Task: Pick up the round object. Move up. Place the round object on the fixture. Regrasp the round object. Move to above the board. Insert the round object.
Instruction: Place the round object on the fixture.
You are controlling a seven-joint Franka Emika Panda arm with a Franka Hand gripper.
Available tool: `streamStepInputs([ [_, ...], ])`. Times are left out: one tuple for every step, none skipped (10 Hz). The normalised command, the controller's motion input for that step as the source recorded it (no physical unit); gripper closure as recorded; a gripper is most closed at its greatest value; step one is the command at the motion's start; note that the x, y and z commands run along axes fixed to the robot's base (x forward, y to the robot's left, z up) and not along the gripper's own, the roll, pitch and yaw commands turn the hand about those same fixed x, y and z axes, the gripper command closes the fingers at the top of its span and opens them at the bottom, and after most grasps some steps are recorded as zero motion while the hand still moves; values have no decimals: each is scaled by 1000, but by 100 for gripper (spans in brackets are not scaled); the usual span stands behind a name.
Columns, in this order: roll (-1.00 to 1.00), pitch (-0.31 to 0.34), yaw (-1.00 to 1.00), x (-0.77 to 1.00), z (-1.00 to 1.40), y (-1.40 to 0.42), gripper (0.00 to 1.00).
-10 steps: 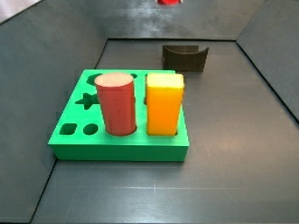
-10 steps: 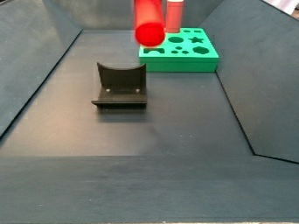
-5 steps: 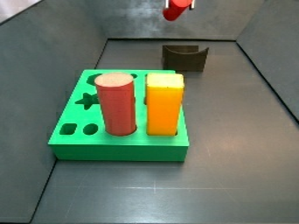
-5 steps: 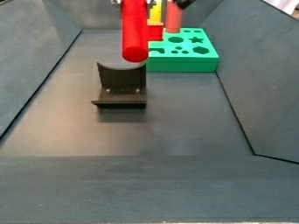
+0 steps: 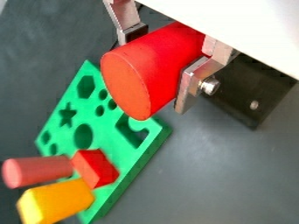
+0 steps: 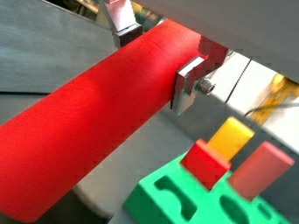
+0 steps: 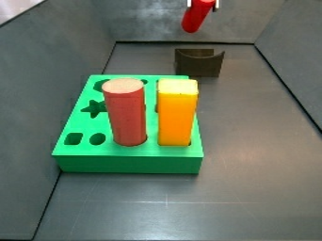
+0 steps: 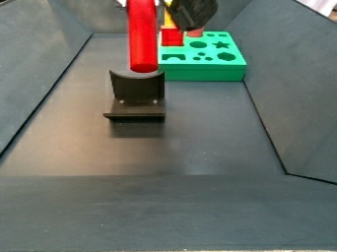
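My gripper (image 5: pixel 158 59) is shut on the round object (image 5: pixel 149 70), a glossy bright red peg gripped across its side between the silver fingers (image 5: pixel 193 80). In a side view the round object (image 8: pixel 141 39) hangs nearly upright, its lower end just over the notch of the dark fixture (image 8: pixel 136 95). In a side view the round object (image 7: pixel 197 16) still shows a gap above the fixture (image 7: pixel 199 61). The green board (image 7: pixel 132 141) lies apart from the fixture, its cut-out holes visible in a wrist view (image 5: pixel 93 118).
On the board stand a thick salmon-red cylinder (image 7: pixel 126 113) and an orange-yellow square block (image 7: pixel 178 111). A small red square piece (image 5: pixel 96 166) shows beside them in a wrist view. Dark sloping walls (image 8: pixel 46 89) enclose the floor.
The gripper has moved sideways with the peg, which has swung from tilted to nearly upright. Its lower end is now close above the fixture.
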Motion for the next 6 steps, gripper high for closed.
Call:
streamStepInputs([
  [-713,113,-195,144,-18,47,100],
  [-532,83,-193,99,-19,50,100],
  [-355,48,-187,79,-12,49,100],
  [-210,7,-170,72,0,28,100],
  [-94,-73,-229,95,-1000,25,100],
  [-83,-81,-216,97,-1000,26,100],
])
